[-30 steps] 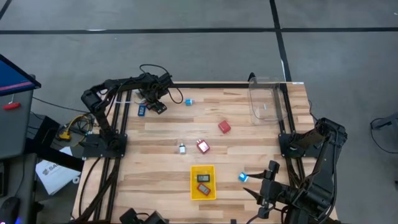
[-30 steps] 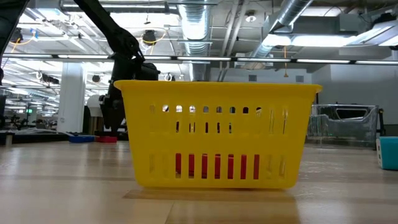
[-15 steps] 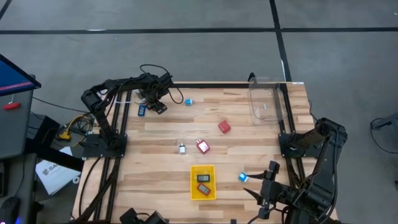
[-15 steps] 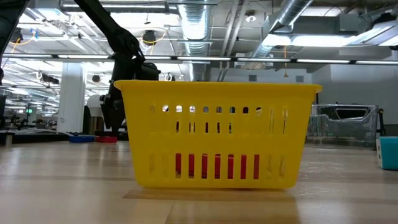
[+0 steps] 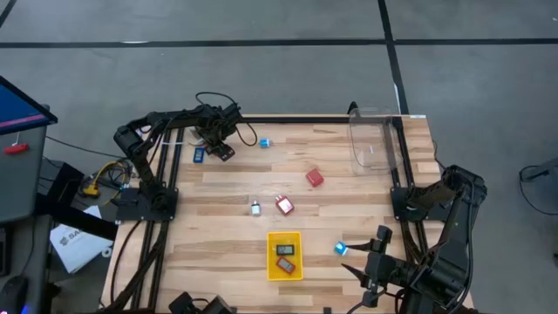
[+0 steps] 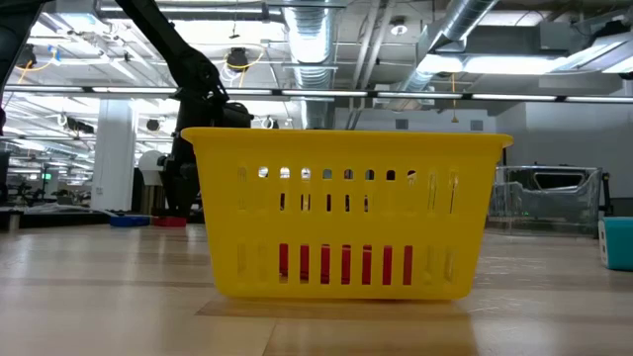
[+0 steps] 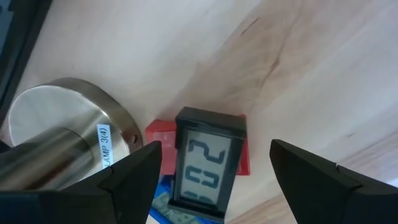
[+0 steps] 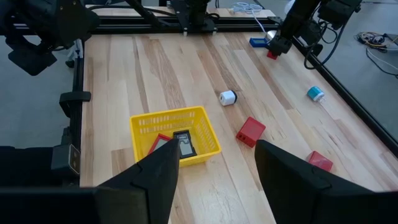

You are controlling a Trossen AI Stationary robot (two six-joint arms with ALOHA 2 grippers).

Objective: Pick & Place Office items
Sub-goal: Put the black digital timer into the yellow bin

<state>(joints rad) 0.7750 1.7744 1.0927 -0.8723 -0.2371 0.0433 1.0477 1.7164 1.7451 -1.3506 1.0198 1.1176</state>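
The small black digital clock with a grey display (image 7: 204,163) lies on a flat red rectangular piece (image 7: 241,154) on the pale wooden table (image 5: 349,187), at about eleven o'clock of the tabletop, with a blue piece (image 5: 199,155) just beside it. The left gripper (image 5: 218,146) hangs over the clock, its two dark fingers (image 7: 134,177) spread wide to either side of it and holding nothing. A brushed-metal round stand (image 7: 59,134) sits close by.

Toward the centre lie a red block (image 5: 315,179), a red-and-white piece (image 5: 284,206), a small white-and-blue piece (image 5: 255,208) and, at twelve o'clock, a light blue piece (image 5: 264,143). The yellow slotted plastic tray (image 5: 284,255) sits at six o'clock, holding a black piece (image 5: 285,249) and a red piece (image 5: 284,262).

The right gripper (image 5: 370,262) waits at five o'clock, fingers apart and empty, near a bright blue block (image 5: 341,249). A clear plastic container (image 5: 373,139) stands at two o'clock.
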